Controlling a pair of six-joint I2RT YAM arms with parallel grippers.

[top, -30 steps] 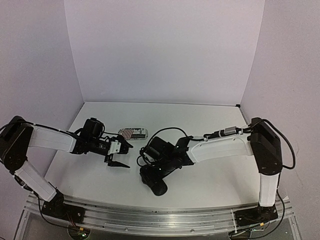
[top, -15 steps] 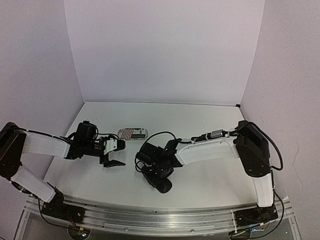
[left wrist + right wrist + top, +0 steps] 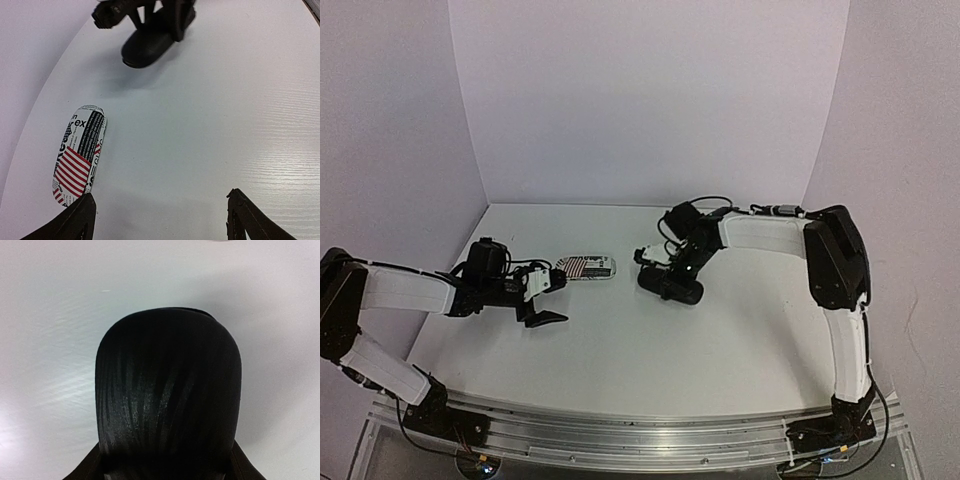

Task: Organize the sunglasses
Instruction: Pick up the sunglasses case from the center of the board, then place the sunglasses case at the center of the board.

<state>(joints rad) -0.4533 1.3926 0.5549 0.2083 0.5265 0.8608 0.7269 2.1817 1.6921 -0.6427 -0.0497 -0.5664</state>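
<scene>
No sunglasses show in any view. My right gripper (image 3: 669, 274) is shut on the oval black case (image 3: 672, 288) and holds it at table level near the middle of the table. I cannot tell whether it touches the top. In the right wrist view the black case (image 3: 167, 390) fills the space between my right gripper's (image 3: 165, 466) jaws. My left gripper (image 3: 553, 299) is open and empty, low over the table. The striped red-and-white case (image 3: 585, 267) lies just beyond its far finger. In the left wrist view that striped case (image 3: 79, 155) lies beside my left gripper's (image 3: 161, 200) left jaw.
The white table (image 3: 740, 330) is walled by white panels at the back and sides. In the left wrist view the black case (image 3: 147, 45) and the right arm's fingers (image 3: 120, 12) show at the top. A metal rail (image 3: 620, 430) runs along the near edge.
My right arm has carried the black case from the near centre of the table to the far side, right of the striped case. My left gripper has drawn back slightly to the left, still open.
</scene>
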